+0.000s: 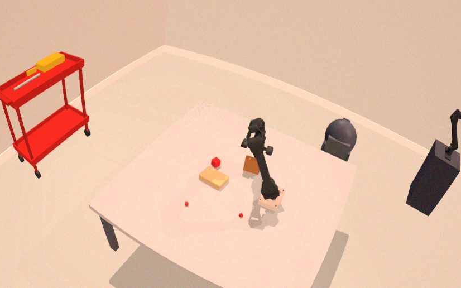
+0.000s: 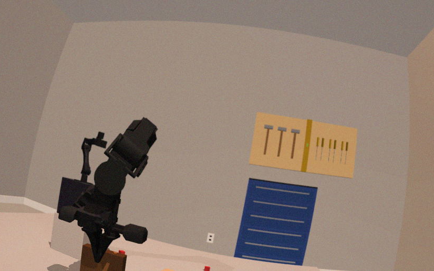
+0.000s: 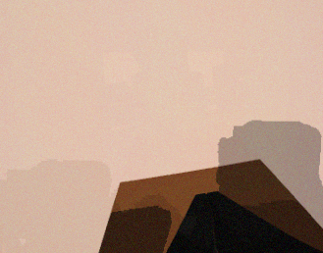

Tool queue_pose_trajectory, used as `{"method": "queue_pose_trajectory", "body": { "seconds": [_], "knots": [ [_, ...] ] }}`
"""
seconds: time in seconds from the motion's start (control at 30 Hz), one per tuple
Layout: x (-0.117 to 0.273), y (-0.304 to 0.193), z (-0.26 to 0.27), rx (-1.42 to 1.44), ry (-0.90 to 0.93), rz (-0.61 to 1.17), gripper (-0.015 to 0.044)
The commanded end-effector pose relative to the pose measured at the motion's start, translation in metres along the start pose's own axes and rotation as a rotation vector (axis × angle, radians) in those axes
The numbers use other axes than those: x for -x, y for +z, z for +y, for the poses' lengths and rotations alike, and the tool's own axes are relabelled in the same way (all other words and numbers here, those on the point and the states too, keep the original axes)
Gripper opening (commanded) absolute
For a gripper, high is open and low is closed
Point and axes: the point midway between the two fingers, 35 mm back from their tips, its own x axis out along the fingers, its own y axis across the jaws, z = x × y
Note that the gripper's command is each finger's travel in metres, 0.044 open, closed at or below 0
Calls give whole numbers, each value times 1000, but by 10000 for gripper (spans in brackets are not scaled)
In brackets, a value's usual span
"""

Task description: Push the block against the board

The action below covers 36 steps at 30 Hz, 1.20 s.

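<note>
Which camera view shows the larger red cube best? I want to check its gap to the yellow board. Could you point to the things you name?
The top view: there the red cube [image 1: 216,162] shows whole, near the yellow board [image 1: 214,178]. The exterior view shows only small red bits low down, too partial to tell apart. The wrist view does not show it.
</note>
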Motion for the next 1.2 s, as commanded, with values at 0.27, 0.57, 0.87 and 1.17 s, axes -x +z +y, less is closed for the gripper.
{"method": "queue_pose_trajectory", "body": {
  "seconds": [0.27, 0.57, 0.87, 1.17],
  "knots": [
    [3, -10, 2, 1, 7, -6, 0],
    [3, -16, 3, 1, 7, -5, 0],
    [3, -23, 3, 0, 7, -5, 0],
    [3, -30, 3, 0, 7, -4, 0]
  ]
}}
